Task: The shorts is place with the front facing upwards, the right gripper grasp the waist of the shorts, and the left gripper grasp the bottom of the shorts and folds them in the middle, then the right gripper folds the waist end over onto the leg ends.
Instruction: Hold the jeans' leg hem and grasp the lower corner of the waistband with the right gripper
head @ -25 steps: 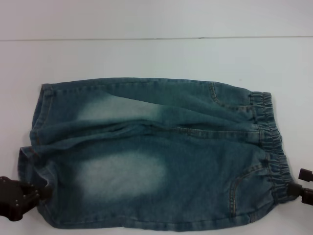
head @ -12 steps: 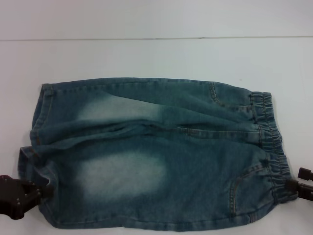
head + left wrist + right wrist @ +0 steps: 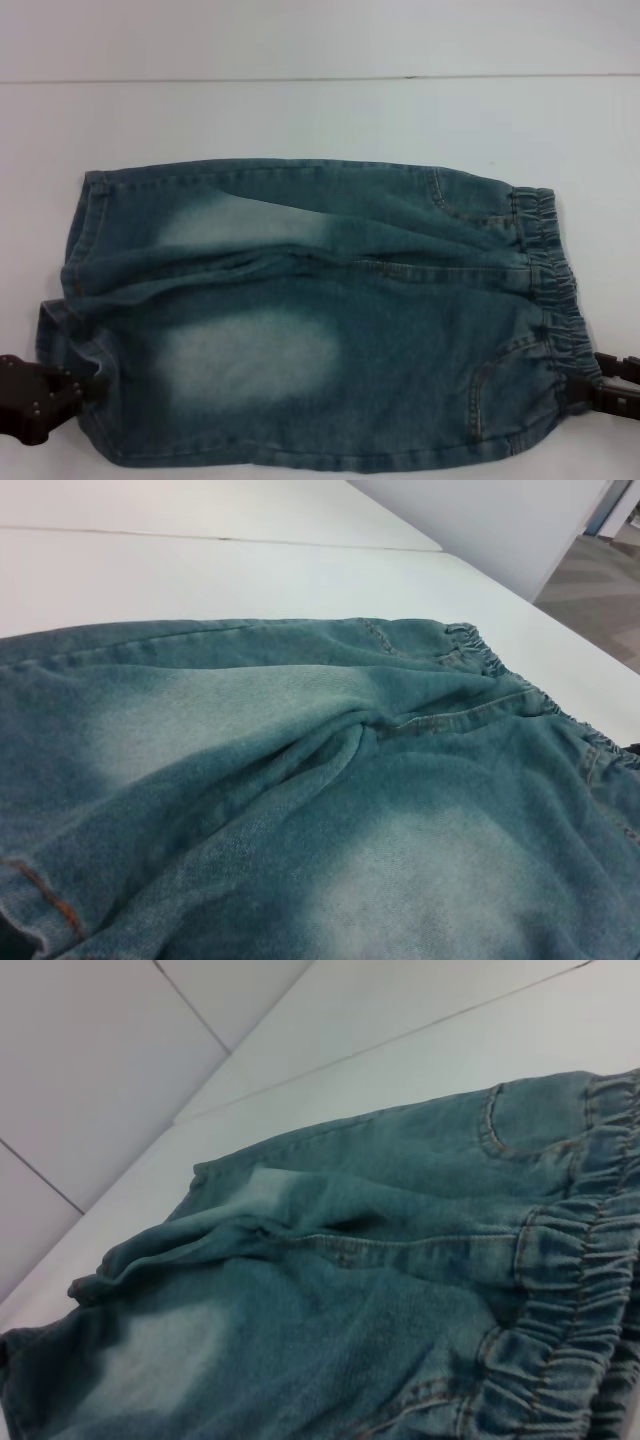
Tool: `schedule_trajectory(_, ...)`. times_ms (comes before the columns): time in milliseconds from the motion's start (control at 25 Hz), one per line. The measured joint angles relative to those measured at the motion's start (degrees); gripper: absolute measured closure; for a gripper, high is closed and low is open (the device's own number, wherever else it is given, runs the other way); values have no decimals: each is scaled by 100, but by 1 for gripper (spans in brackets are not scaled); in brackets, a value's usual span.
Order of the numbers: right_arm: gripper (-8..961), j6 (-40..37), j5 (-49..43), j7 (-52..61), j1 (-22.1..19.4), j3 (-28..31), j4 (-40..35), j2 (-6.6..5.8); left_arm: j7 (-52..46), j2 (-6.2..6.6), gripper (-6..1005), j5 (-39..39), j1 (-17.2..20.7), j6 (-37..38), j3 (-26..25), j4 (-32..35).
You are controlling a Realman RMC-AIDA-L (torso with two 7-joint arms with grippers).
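Observation:
The blue denim shorts (image 3: pixel 320 320) lie flat on the white table (image 3: pixel 300 110), front up. The gathered waist (image 3: pixel 555 300) is at the right and the leg ends (image 3: pixel 75 250) at the left. My left gripper (image 3: pixel 78 390) sits at the near left, touching the hem of the nearer leg. My right gripper (image 3: pixel 597 385) is at the near right, against the near end of the waistband. The left wrist view looks along the shorts (image 3: pixel 350 810) from the hem (image 3: pixel 40 900). The right wrist view shows the shorts (image 3: pixel 330 1290) from the elastic band (image 3: pixel 570 1300).
A seam (image 3: pixel 300 78) runs across the white table behind the shorts. Bare table lies beyond the far side of the shorts and to the right of the waist. In the left wrist view, the table's edge (image 3: pixel 540 605) and grey floor (image 3: pixel 600 590) show past the waistband.
My right gripper has dropped slightly and closed in on the near end of the waistband. My left gripper has stayed still at the hem. The shorts lie as before.

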Motion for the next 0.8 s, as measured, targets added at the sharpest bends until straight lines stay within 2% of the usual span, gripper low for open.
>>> schedule_trajectory(800, 138, -281, -123, 95, 160, -10, -1, -26, 0, -17, 951, 2, -35, 29, 15, 0)
